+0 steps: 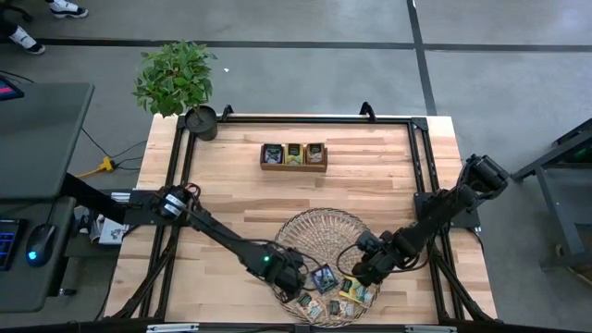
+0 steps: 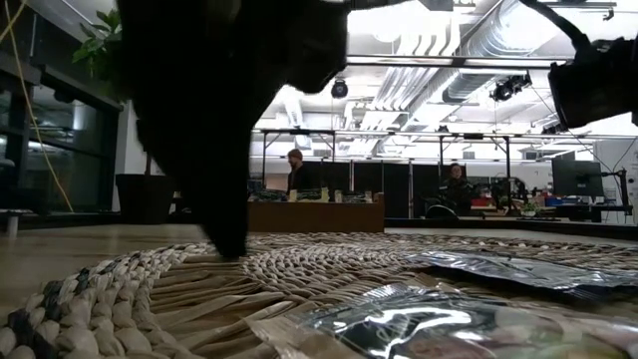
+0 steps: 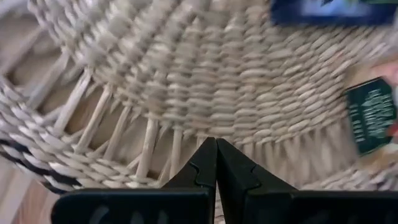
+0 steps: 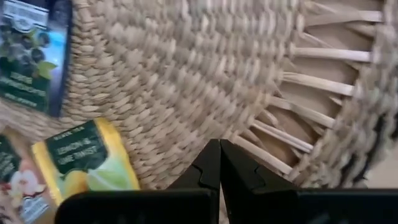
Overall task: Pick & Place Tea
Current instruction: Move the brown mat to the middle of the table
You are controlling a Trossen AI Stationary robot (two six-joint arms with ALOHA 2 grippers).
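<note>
A round woven tray lies near the table's front edge. Several tea sachets lie on its near part: a dark blue one, a yellow one and two beige-pink ones with dark green labels. My left gripper is shut and points down over the tray's near-left rim. A dark blue sachet and a beige-pink one lie beyond it. My right gripper is shut over the tray's near-right part, next to a dark blue sachet and a yellow one. My left gripper comes down from above with its shut tips at the tray's woven rim; I cannot tell whether they touch it. My right gripper holds nothing; whether its shut tips touch the weave below them cannot be told.
A wooden box with three compartments of tea stands at the table's far middle. A potted plant sits at the far left corner. A black frame runs along the table's edges. People show in the room behind.
</note>
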